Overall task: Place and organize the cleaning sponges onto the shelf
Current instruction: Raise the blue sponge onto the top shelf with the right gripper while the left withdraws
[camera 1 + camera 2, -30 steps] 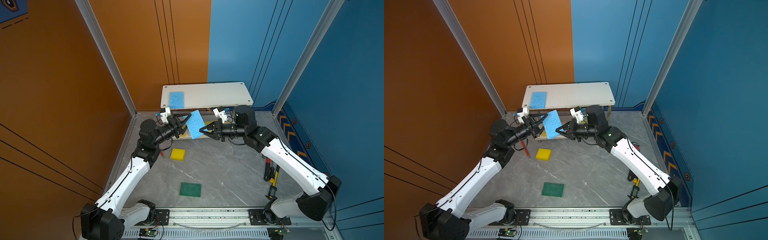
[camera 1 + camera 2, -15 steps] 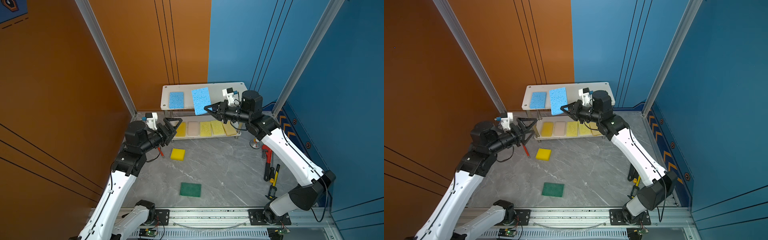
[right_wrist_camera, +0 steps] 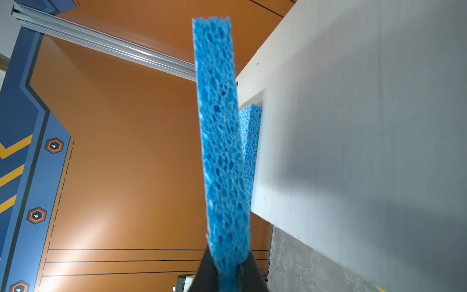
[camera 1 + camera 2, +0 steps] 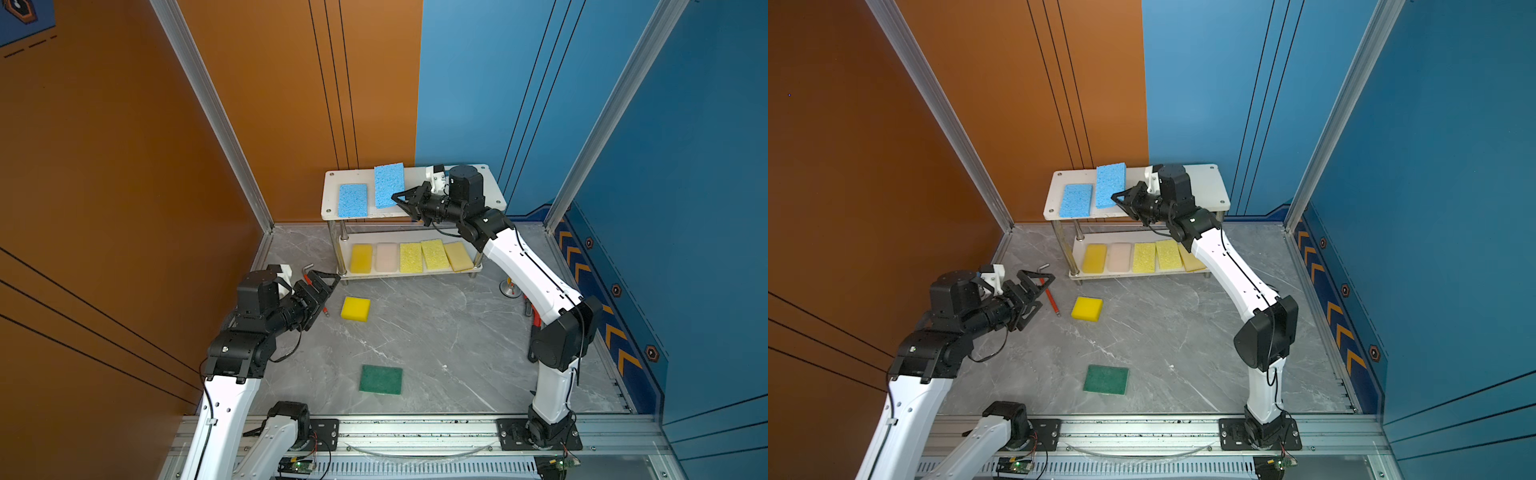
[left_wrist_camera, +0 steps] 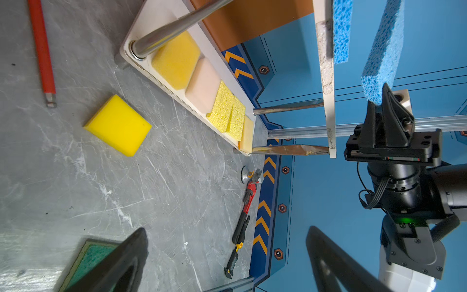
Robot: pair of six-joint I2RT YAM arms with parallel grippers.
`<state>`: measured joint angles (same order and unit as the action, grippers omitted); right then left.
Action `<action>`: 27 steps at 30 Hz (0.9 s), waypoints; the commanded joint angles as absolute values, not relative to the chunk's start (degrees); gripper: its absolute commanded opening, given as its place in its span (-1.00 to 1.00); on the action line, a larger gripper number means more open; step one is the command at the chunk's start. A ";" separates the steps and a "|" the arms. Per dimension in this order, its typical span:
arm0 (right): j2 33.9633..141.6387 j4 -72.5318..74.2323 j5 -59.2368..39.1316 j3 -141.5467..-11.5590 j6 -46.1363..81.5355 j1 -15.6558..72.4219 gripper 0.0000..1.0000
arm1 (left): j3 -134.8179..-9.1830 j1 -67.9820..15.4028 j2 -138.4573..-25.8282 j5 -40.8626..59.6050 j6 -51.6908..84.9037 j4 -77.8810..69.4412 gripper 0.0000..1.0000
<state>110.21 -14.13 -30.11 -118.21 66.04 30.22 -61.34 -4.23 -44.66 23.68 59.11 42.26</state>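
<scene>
Two blue sponges (image 4: 353,200), two pale yellow sponges (image 4: 410,257), two bright yellow sponges (image 4: 355,308), one cream-pink sponge (image 4: 386,257), one tan sponge (image 4: 458,256) and one dark green sponge (image 4: 380,379) are counted, nine altogether. One shelf (image 4: 331,195) is seen, built of two white boards (image 4: 415,275). One red-handled hex key (image 4: 1049,298) and one red pipe wrench (image 5: 251,188) are counted. Two grippers are counted: the left gripper (image 4: 332,286) and the right gripper (image 4: 397,197).

Both top views: bright, even overhead light, sharp, soft shadows under the arms on the grey floor (image 4: 415,332). Left wrist: left gripper (image 5: 226,228) fingers (image 5: 121,260) dark and blurred; washed-out glare on the floor beside one jaw; chrome posts (image 5: 290,149) mirror-bright beyond them. Right wrist: blue sponge (image 3: 222,141) soft at the right gripper (image 3: 228,255) jaws, crisper further out; hot spot on orange wall (image 3: 101,227); grey shadow across shelf board (image 3: 353,151).
</scene>
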 commanded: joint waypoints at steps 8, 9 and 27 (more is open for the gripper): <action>112.91 -14.00 -27.64 -121.03 68.69 31.25 -0.76 | -60.34 -0.47 -44.45 28.25 56.95 43.76 0.96; 113.15 -14.02 -27.59 -121.15 68.83 31.35 -0.76 | -60.29 -0.15 -44.47 28.59 56.87 43.71 0.96; 114.28 -14.02 -26.80 -122.34 71.15 31.89 -0.02 | -60.72 3.86 -46.29 32.04 55.46 43.76 0.96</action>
